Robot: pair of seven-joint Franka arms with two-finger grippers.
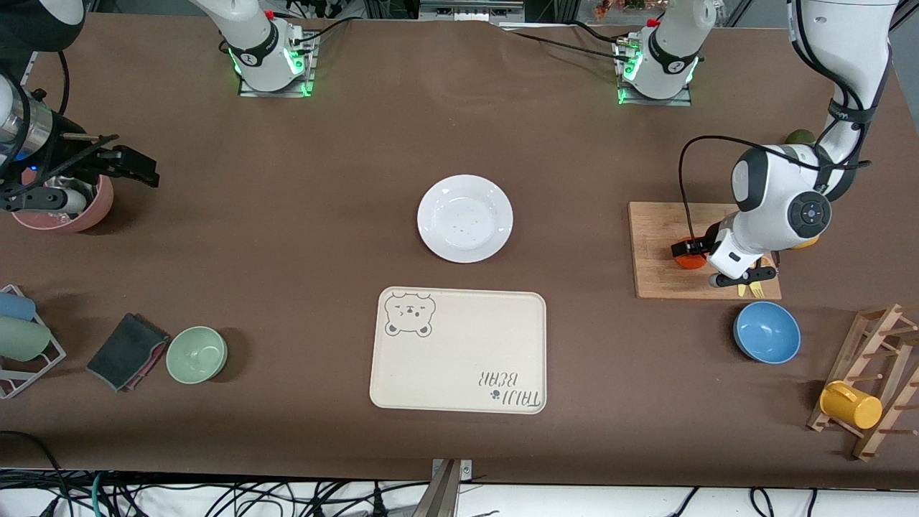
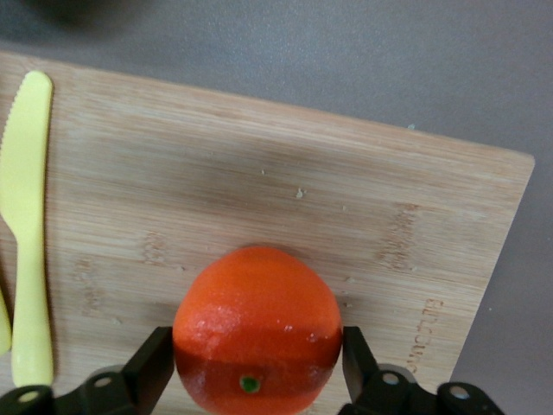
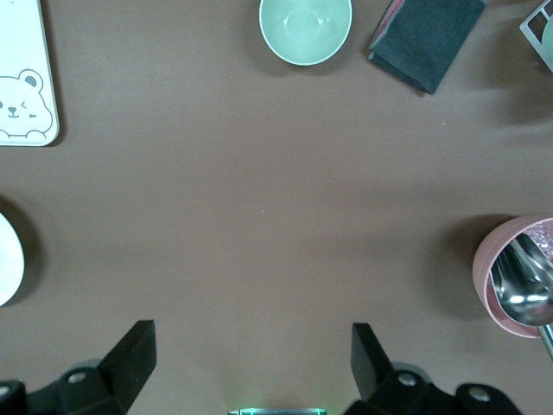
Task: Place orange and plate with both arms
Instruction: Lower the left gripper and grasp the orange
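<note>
Left gripper (image 2: pixel 251 367) is closing around the small red-orange orange (image 2: pixel 257 328) on the bamboo cutting board (image 1: pixel 657 248), near its edge facing the table's centre.

Right gripper (image 3: pixel 251 359) hangs spread and empty over bare brown tabletop (image 1: pixel 287 237) beside the pink cup (image 1: pixel 86 208). The glossy round white plate (image 1: pixel 465 217) sits mid-table, with the cream rectangular bear-print tray (image 1: pixel 459 352) nearer the front camera.
</note>
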